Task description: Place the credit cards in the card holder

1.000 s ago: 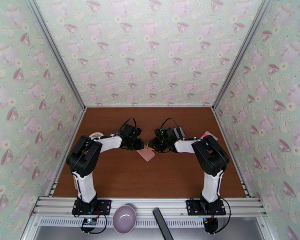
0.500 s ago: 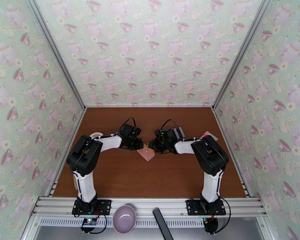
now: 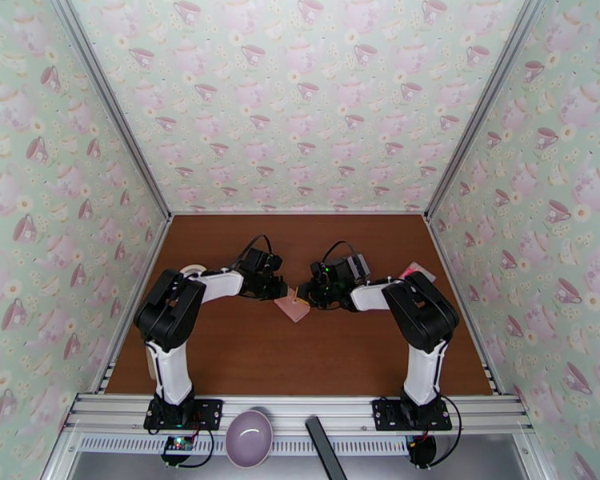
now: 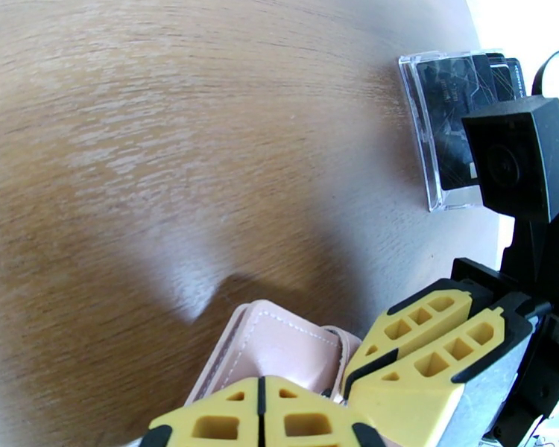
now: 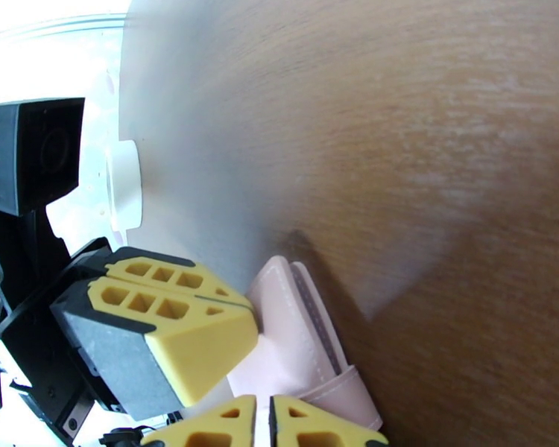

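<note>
The pink card holder (image 3: 293,307) hangs a little above the brown table, between my two grippers at mid-table. My left gripper (image 3: 281,291) is shut on its left edge. In the left wrist view the stitched pink flap (image 4: 268,348) comes out from under my shut yellow fingertips (image 4: 227,415). My right gripper (image 3: 303,293) is shut on the other side, and the card holder (image 5: 298,344) runs in between its fingertips (image 5: 309,426). The black credit cards (image 4: 458,106) stand upright in a clear case just behind my right gripper.
A white tape roll (image 3: 192,270) lies near the left wall, and it shows as a pale disc (image 5: 125,184) in the right wrist view. A small pink-and-white object (image 3: 418,271) sits by the right wall. A lilac bowl (image 3: 249,436) rests on the front rail.
My left gripper has shut on the card holder's edge. The holder has shifted slightly up and back between the two grippers. Both arms have stayed almost still.
</note>
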